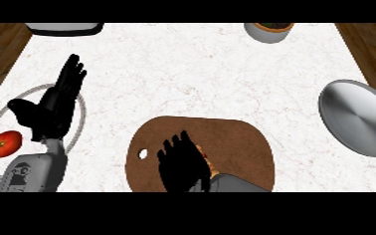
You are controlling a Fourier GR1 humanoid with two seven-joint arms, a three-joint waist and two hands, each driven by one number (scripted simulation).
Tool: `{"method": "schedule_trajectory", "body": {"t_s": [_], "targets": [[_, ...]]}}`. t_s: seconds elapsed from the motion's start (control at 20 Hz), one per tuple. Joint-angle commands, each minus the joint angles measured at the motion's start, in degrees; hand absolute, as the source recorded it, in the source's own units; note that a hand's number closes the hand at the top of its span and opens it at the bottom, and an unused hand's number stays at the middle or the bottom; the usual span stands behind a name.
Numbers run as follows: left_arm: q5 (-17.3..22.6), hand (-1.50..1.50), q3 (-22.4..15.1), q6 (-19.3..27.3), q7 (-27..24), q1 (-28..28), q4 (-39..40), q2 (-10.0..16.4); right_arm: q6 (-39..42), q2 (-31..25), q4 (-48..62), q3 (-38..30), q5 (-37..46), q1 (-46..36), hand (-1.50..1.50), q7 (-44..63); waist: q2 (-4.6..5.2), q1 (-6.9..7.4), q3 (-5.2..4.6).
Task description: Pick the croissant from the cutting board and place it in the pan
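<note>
Worktop (198,74): white marbled surface filling most of the head view, with a strip of brown wood along its left and right sides.

Cutting board (242,139): dark brown, rounded, lying flat at lower centre. A small hole sits near its left edge. Its lower edge runs out of view.

Pan (352,117): grey metal, round, at the right edge and partly cut off. It is well apart from the cutting board, with bare worktop between them.

Grey ring (79,117): a thin curved outline on the left side of the worktop. Cannot tell whether it is a plate's rim or something else.

Left hand (53,110): black, wide open, fingers straight and pointing away, thumb spread to the left. It rests at the left side over the grey ring and holds nothing. Its grey forearm (33,172) enters from the lower left corner.

Right hand (182,167): black, low over the left half of the cutting board, covering most of the croissant. Cannot tell whether it is closed on it or only lying over it.

White pot (268,34): at the far edge towards the right, with dark contents and partly cut off.

Grey object (64,28): at the far left edge. Only its near side shows.

Tomato (7,143): red, at the left edge, just beside the left forearm.

Croissant (211,167): on the cutting board. Only a narrow orange-brown sliver shows along the right side of the right hand.
</note>
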Motion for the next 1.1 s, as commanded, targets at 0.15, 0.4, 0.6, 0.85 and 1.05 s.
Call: {"method": "schedule_trajectory", "body": {"t_s": [0.15,0.4,0.6,0.85,1.05], "targets": [[-3.79,0.00,-2.31,2.79,1.38,0.51,-2.18,-2.65,0.59,-1.22,4.64,0.88,4.66,2.12,-1.50,-4.70,0.04,-0.06,0.02],[-1.46,0.00,1.48,-0.57,-1.63,-0.64,2.63,-0.99,-0.77,2.86,9.13,1.38,10.77,2.03,-1.50,-6.60,0.06,-0.06,0.00],[-0.85,0.00,1.91,-1.73,0.03,-0.76,1.03,-0.69,0.25,3.10,10.32,0.16,12.21,2.88,-1.50,-7.53,0.03,0.00,0.00],[-1.79,0.00,1.58,-1.46,-0.05,-0.06,0.05,-0.99,-1.73,-3.51,9.79,1.18,14.46,6.67,-1.50,-13.27,0.00,-0.09,0.01],[0.18,0.00,2.74,-3.19,3.08,0.14,-2.56,-0.12,1.28,-0.76,10.17,0.85,15.69,7.60,1.50,-14.11,-0.02,-0.04,0.01]]}}
